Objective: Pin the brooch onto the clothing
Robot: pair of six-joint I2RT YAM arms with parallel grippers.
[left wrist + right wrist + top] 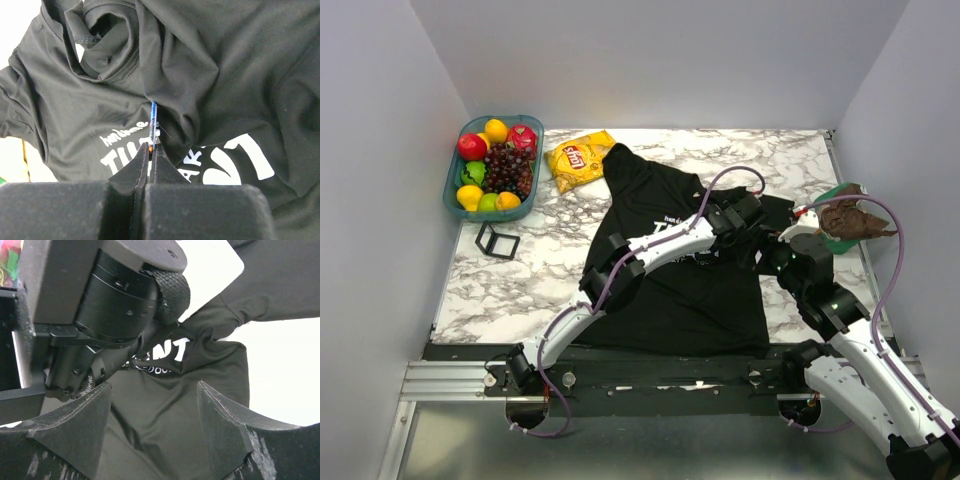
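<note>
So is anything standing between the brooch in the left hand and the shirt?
Nothing visible. The left hand is shut on the brooch, held edge-on, with its tip right at a fold of the T-shirt near the white print. The right hand is open beside it, not between them.

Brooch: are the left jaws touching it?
Touching. Left wrist view shows the left gripper shut on the brooch, seen edge-on, its lower end pinched between the jaws.

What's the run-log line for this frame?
left hand: shut on brooch | brooch: edge-on against T-shirt fold | right hand: open, empty, above T-shirt | pinned: cannot tell
</note>
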